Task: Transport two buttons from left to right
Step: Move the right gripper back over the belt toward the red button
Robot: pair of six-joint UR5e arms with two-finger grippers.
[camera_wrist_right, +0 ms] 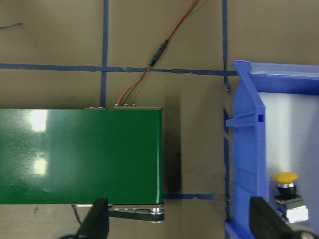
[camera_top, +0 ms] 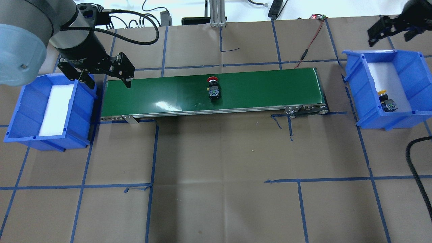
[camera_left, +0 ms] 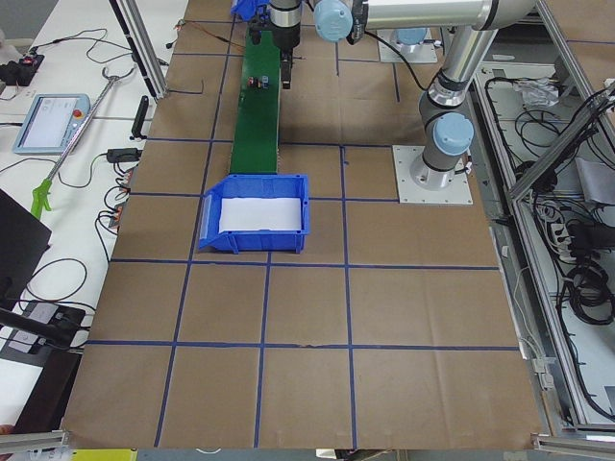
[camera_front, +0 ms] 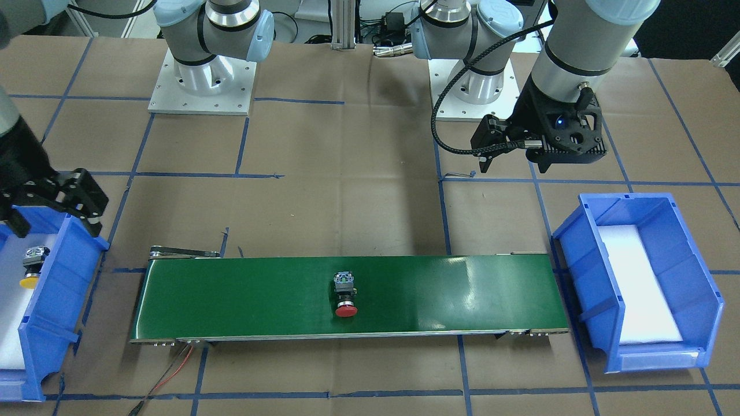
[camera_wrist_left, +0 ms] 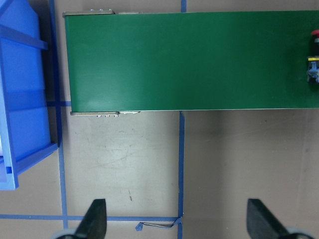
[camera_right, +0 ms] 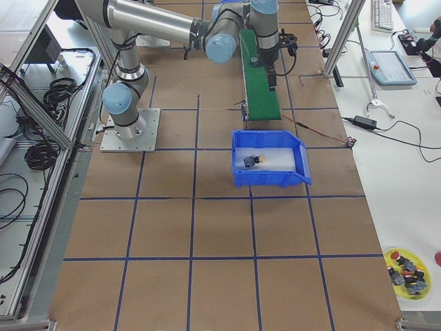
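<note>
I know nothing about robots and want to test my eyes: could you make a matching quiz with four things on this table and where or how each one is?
Things: 1 red button; 2 yellow button; 3 left bin; 4 left tool.
Descriptions: A inside the right bin; B open, holding nothing; C lying midway along the green belt; D holds only a white pad.
Pairs: 1-C, 2-A, 3-D, 4-B.

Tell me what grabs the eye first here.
A green conveyor belt spans the table's middle, the red button lying on it about halfway along. The yellow button lies in the blue bin at the robot's right end. The left claw and right claw hang open and empty, one near each belt end.
</note>
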